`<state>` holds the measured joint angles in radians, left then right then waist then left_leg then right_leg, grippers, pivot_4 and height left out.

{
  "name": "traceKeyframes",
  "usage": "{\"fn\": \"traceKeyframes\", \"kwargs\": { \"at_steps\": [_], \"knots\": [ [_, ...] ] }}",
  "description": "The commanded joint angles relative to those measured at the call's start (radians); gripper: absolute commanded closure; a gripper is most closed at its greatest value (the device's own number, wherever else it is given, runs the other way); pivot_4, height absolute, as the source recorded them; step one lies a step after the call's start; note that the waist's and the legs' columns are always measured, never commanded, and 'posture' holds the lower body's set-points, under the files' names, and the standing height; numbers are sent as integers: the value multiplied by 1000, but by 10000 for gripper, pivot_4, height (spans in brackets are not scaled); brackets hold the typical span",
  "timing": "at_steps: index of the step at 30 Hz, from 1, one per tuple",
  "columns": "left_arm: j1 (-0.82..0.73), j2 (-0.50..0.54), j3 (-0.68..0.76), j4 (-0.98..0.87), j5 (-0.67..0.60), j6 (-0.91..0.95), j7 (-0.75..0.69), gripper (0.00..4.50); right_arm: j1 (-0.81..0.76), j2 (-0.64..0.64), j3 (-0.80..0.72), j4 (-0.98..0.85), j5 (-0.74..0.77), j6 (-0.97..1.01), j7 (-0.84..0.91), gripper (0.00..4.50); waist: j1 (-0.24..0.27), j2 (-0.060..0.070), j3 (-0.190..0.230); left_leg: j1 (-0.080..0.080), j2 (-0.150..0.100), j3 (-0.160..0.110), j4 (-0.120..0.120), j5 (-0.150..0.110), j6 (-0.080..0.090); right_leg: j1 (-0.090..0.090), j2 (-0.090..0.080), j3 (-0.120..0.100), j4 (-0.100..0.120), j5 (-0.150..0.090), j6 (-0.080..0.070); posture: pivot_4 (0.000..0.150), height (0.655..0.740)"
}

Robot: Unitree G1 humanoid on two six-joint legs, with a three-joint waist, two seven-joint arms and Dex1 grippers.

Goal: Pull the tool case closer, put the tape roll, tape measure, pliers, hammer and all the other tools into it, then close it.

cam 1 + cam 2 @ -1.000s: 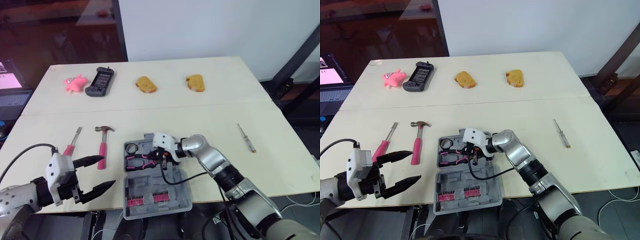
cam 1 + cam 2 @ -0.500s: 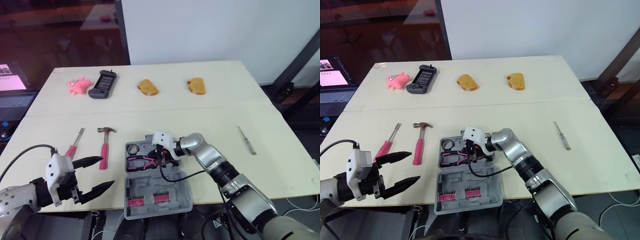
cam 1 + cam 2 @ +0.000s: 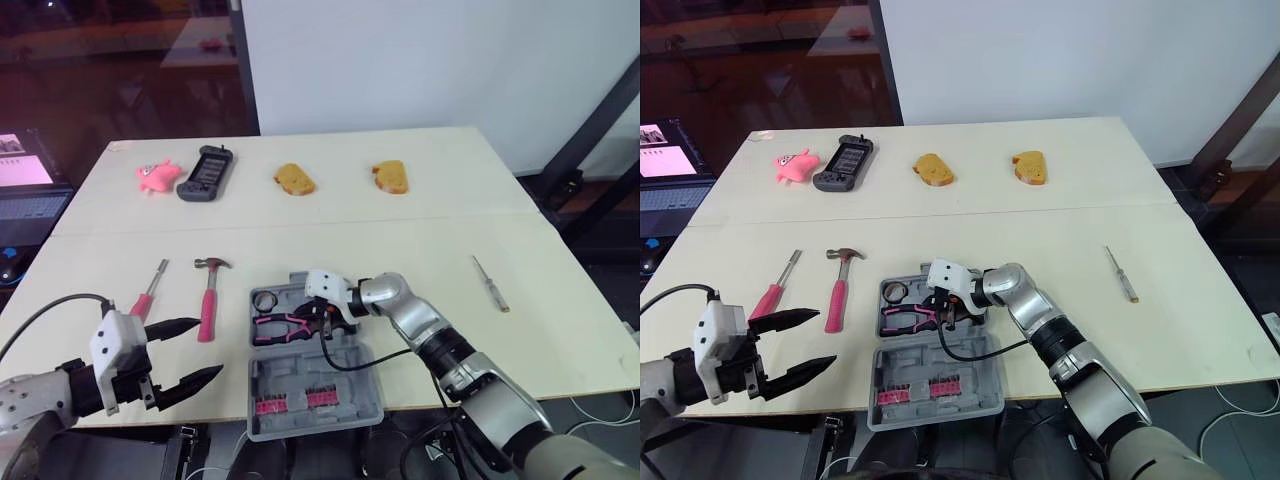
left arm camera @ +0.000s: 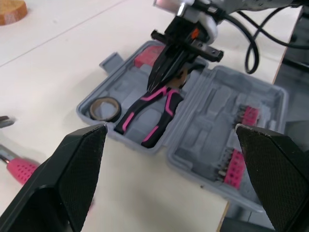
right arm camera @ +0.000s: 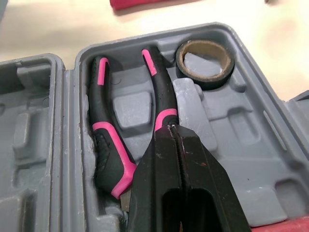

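At the near edge, the left arm reaches in low from the robot's left. The left tool (image 3: 205,348) hangs over the front of the worktop (image 3: 400,230), its fingers spread wide and empty. Just beyond, the right arm bends inward at the elbow and its hand is over the open tool case (image 3: 345,365). The right tool (image 5: 174,133) points down into the case's far half with its fingers pressed together. Their tips rest on the pliers (image 3: 280,325), near where the handles meet the head; whether they pinch anything I cannot tell.

The case lies near the front edge, with pink bit strips (image 3: 290,402) in its near half. The hammer (image 3: 207,305) and a pink-handled screwdriver (image 3: 145,295) lie to its left, and a thin screwdriver (image 3: 490,283) well to the right. Along the far side are a pink toy (image 3: 157,175), a dark handheld device (image 3: 204,172) and two brown bread-like pieces (image 3: 294,179). Behind stand a white wall and dark glass.

The right wrist view shows the tape roll (image 5: 207,82) seated in a round pocket beside the pliers' handles.
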<state>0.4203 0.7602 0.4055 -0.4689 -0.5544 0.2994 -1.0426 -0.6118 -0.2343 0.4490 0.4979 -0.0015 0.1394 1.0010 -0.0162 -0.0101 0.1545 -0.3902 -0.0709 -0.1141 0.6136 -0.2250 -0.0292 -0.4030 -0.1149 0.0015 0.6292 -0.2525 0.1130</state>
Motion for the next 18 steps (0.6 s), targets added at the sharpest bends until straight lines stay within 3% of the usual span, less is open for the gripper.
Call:
{"fn": "traceKeyframes", "kwargs": {
  "at_steps": [1,4,8,13,16,17,18],
  "knots": [
    [-43,4,5,29,59,-28,54,0,-12,1,-119,-175,102,-7,-4,44468,1,2,5,-2,0,0,0,0,0,-2,0,0,0,0,0,1500,7400],
    [-66,27,8,64,77,-34,40,0,-16,-2,-240,-301,228,61,-17,44468,1,3,8,-4,0,0,0,0,0,-5,0,1,0,1,1,1500,7400],
    [-87,90,14,125,71,7,-15,0,-21,-166,-282,-455,292,169,110,44468,4,2,9,-4,0,0,-2,0,0,-5,0,0,-1,1,1,1500,7400],
    [-77,173,21,171,38,109,-83,0,24,-412,-272,-489,254,144,255,44468,3,2,14,-5,-1,1,-1,0,0,-4,-3,-1,-2,-1,1,1500,7400],
    [-78,181,4,196,53,38,-159,0,79,-551,-258,-472,204,91,331,44468,3,2,20,-7,-1,2,-1,0,0,-6,-3,-1,-3,-1,1,1500,7400],
    [-80,174,-6,201,57,9,-182,5713,99,-583,-246,-463,182,72,343,45000,4,2,20,-9,-1,2,-1,0,0,-7,-4,-1,-3,-1,1,1500,7400],
    [-88,168,-25,210,72,-22,-194,8583,121,-605,-235,-453,161,54,346,45000,3,2,20,-11,-1,2,-1,0,0,-9,-4,-1,-3,-1,1,1500,7400]
  ]
}}
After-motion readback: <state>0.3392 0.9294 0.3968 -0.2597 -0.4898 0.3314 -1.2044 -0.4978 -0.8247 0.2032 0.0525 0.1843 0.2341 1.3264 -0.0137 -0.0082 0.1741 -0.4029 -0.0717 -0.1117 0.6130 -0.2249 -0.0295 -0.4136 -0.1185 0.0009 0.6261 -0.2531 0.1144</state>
